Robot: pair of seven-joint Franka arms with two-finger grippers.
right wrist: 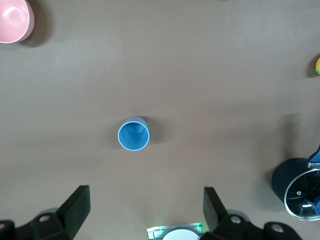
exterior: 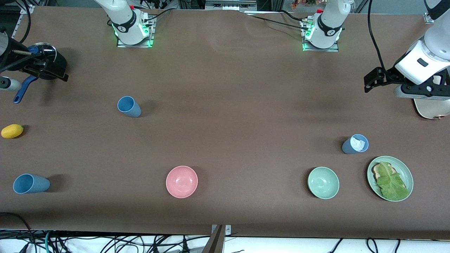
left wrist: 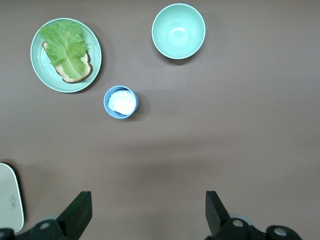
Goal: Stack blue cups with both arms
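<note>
Pink bowl (exterior: 181, 181), green bowl (exterior: 323, 182), lettuce plate (exterior: 407, 168), lemon (exterior: 12, 131), pot (exterior: 52, 63)

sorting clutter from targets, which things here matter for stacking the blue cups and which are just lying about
For the job:
- blue cup nearest the right arm's base
- blue cup near the lemon
- blue cup with something white inside
- left tool, open
- right tool, open

Just lying about:
- pink bowl
- green bowl
- plate with lettuce on bread
- lemon
- black pot
</note>
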